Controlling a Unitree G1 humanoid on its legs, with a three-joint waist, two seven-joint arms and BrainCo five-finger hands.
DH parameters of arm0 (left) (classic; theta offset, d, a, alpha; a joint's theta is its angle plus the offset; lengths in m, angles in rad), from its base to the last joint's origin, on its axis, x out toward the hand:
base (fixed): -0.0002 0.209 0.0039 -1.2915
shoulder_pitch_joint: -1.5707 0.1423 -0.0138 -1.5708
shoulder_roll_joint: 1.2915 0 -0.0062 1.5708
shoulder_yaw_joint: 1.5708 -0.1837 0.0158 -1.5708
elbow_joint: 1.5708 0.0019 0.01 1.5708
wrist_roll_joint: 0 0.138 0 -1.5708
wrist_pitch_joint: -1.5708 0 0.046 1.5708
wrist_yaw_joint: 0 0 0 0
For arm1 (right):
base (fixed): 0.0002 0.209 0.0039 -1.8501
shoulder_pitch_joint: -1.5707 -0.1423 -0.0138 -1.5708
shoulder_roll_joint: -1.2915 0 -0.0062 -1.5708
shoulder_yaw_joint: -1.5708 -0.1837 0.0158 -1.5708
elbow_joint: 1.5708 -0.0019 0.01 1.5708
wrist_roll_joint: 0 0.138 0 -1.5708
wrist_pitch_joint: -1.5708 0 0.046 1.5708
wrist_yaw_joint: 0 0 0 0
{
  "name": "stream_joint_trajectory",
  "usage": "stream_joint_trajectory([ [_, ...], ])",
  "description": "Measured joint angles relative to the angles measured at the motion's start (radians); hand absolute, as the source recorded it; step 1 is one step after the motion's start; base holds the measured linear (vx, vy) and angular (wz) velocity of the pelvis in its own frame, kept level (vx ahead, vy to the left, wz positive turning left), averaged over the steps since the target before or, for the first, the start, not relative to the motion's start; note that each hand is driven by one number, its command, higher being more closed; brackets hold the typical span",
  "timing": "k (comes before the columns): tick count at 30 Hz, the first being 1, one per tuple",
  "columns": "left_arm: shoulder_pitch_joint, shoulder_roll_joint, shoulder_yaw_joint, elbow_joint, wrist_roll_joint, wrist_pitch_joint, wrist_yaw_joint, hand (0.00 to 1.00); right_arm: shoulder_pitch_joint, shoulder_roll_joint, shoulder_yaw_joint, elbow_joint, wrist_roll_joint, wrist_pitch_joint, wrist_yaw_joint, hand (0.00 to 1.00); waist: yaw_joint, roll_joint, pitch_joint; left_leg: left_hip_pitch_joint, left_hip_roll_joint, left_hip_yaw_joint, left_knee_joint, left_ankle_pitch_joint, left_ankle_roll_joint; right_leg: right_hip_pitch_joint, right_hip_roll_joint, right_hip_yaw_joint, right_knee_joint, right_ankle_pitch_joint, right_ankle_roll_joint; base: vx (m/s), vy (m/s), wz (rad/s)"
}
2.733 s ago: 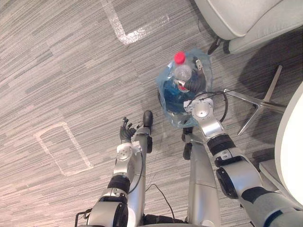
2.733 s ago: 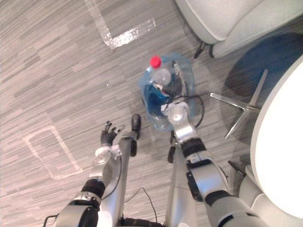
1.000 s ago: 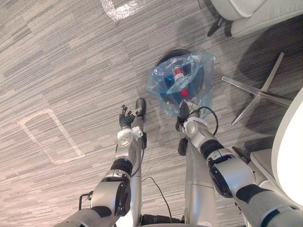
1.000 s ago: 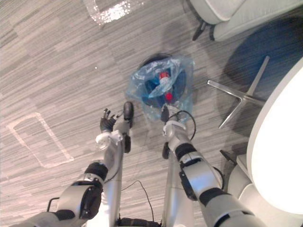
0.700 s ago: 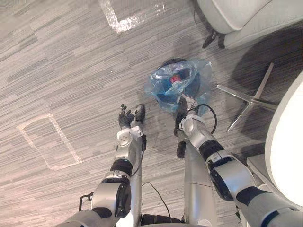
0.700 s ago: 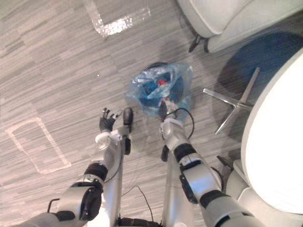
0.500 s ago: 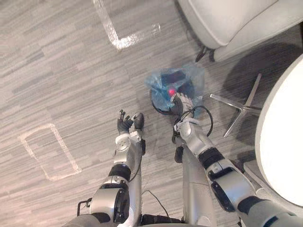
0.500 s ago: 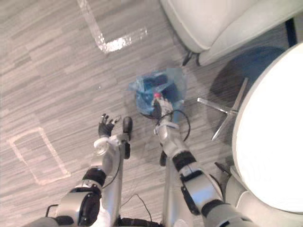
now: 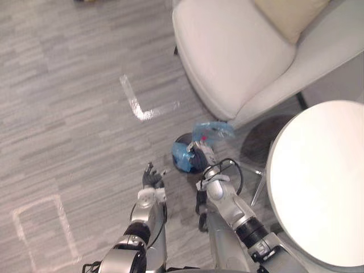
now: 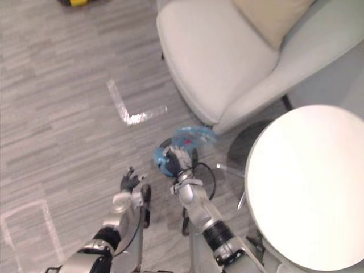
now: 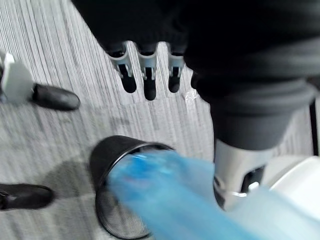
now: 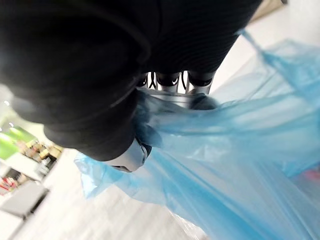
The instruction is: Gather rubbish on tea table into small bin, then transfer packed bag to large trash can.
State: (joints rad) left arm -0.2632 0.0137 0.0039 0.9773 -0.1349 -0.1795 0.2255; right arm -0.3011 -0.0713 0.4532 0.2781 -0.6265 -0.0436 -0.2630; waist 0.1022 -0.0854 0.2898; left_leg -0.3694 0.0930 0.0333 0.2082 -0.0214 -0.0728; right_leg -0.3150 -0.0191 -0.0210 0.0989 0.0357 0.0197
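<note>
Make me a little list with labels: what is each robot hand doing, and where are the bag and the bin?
right robot hand: shut on the blue bag
left robot hand: open, holding nothing
blue bag: coming out of the black bin
black bin: on the floor by the armchair
table: round, white, on the robot's right

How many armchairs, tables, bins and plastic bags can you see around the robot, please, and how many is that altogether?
pale upholstered armchair: 1
round white table: 1
small black mesh bin: 1
translucent blue plastic bag, gripped by the right hand: 1
Total: 4
</note>
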Motion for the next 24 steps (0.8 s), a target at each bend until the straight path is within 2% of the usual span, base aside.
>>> stream_joint_trajectory([
  [4, 0.079, 0.014, -0.007, 0.029, 0.032, 0.014, -0.034, 0.00, 0.063, 0.001, 0.020, -0.032, 0.001, -0.040, 0.048, 1.00, -0.007, -0.006, -0.070, 0.106, -0.013, 0.014, -0.105, 0.029, -0.002, 0.082, -0.005, 0.010, -0.063, 0.015, 0.004, 0.08, 0.004, -0.05],
  [10, 0.140, 0.035, -0.065, 0.026, 0.056, 0.018, -0.036, 0.00, 0.161, -0.008, 0.022, -0.103, 0.021, -0.064, 0.077, 1.00, -0.015, -0.006, -0.121, 0.197, -0.023, 0.016, -0.183, 0.052, -0.002, 0.149, -0.013, 0.011, -0.091, 0.011, 0.009, 0.02, 0.006, 0.00],
  [13, 0.172, 0.052, -0.110, -0.039, 0.058, 0.016, -0.037, 0.00, 0.180, -0.012, 0.023, -0.141, 0.043, -0.080, 0.093, 1.00, -0.021, -0.006, -0.130, 0.230, -0.029, 0.011, -0.213, 0.062, -0.001, 0.178, -0.016, 0.012, -0.108, 0.013, 0.017, 0.00, 0.006, 0.04],
  [17, 0.232, 0.090, -0.193, -0.254, 0.080, 0.006, -0.037, 0.00, 0.195, -0.039, 0.043, -0.185, 0.089, -0.096, 0.104, 1.00, -0.021, -0.001, -0.165, 0.235, -0.035, 0.007, -0.248, 0.078, 0.005, 0.180, -0.026, 0.010, -0.128, 0.017, 0.026, 0.01, 0.012, 0.06],
  [21, 0.262, 0.132, -0.236, -0.496, 0.135, -0.031, -0.036, 0.00, 0.195, -0.097, 0.077, -0.266, 0.134, -0.125, 0.116, 1.00, -0.020, 0.011, -0.177, 0.266, -0.045, 0.003, -0.277, 0.087, 0.011, 0.206, -0.036, 0.008, -0.142, 0.024, 0.031, 0.02, 0.021, 0.04],
  [24, 0.259, 0.149, -0.243, -0.581, 0.189, -0.059, -0.033, 0.00, 0.195, -0.107, 0.083, -0.289, 0.175, -0.150, 0.129, 1.00, -0.021, 0.018, -0.193, 0.268, -0.048, 0.001, -0.282, 0.086, 0.013, 0.210, -0.038, 0.008, -0.147, 0.024, 0.032, 0.01, 0.006, 0.01],
])
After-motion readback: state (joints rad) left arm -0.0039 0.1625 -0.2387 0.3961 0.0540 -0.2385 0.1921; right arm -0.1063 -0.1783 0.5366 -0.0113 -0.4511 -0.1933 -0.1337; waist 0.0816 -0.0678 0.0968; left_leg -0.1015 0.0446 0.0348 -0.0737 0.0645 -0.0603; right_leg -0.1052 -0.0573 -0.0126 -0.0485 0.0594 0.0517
